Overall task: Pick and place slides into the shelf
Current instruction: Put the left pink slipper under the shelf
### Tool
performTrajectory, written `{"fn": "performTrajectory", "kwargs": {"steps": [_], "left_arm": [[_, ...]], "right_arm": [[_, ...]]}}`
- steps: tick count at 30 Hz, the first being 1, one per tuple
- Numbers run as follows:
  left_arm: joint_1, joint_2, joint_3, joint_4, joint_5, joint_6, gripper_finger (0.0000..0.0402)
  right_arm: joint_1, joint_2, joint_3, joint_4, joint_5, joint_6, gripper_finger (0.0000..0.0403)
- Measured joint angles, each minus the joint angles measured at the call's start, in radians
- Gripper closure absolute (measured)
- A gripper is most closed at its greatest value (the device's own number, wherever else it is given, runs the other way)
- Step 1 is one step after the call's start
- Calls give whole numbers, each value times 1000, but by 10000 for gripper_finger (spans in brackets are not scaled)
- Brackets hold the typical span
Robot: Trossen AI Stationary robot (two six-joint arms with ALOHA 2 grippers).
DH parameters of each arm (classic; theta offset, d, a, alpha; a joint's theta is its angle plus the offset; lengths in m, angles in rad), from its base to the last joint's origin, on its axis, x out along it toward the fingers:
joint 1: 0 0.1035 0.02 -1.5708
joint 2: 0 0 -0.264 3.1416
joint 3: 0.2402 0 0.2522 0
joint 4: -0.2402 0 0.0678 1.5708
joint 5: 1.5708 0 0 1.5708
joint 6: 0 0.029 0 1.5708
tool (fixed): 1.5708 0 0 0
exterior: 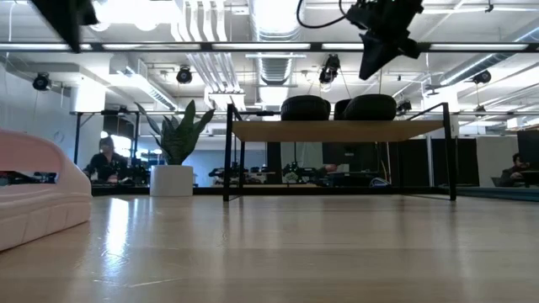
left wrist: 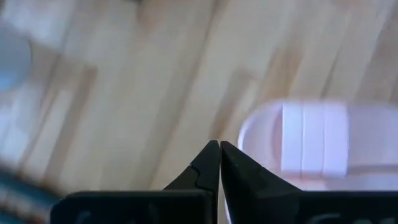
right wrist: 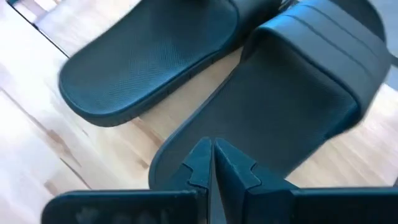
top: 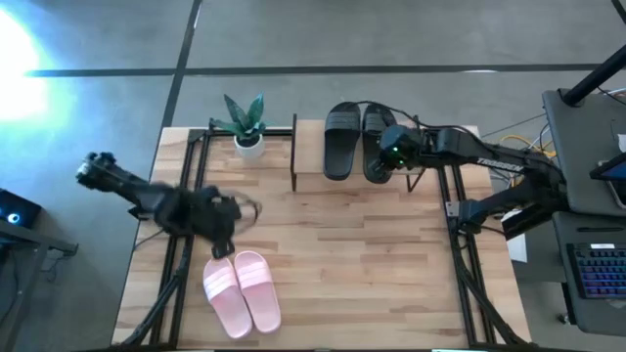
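Observation:
Two black slides (top: 342,140) (top: 376,137) lie side by side, soles down, on the shelf's (top: 309,161) wooden top board at the table's far side; in the low view they are the black slides (exterior: 337,107) on the shelf (exterior: 337,130). My right gripper (right wrist: 211,147), shut and empty, hovers above the heel of the right-hand black slide (right wrist: 273,106), well clear of it as the right gripper (exterior: 377,46) shows in the low view. The pink pair (top: 242,290) lies on the table near its front left. My left gripper (left wrist: 219,147), shut and empty, hangs above the table just beyond the pink slide (left wrist: 311,140).
A potted plant (top: 245,127) in a white pot stands left of the shelf at the far edge. Bare wooden tabletop (top: 352,254) lies between the shelf and the pink pair. Black frame rails (top: 460,264) run along both table sides. People sit in the room behind.

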Motion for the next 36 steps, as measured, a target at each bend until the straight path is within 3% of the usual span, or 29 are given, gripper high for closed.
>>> {"fn": "performTrajectory", "kwargs": {"steps": [4,9,19,25,28,36], "left_arm": [[-179,112,31,-102,-2,-260,402],[-338,274,121,-106,-1,-494,402],[-487,560,290,-148,5,-779,402],[-608,639,333,-148,8,-1079,402],[-678,665,358,-143,-42,-1239,402],[-700,704,357,-115,-62,-1192,402]], "right_arm": [[-1,43,0,3,-1,-62,392],[-2,88,0,7,-44,-136,392],[-1,111,8,10,-101,-157,392],[23,101,37,-2,-109,-115,392],[50,86,50,-13,-108,-105,392],[197,9,81,-30,-17,-43,383]]}}
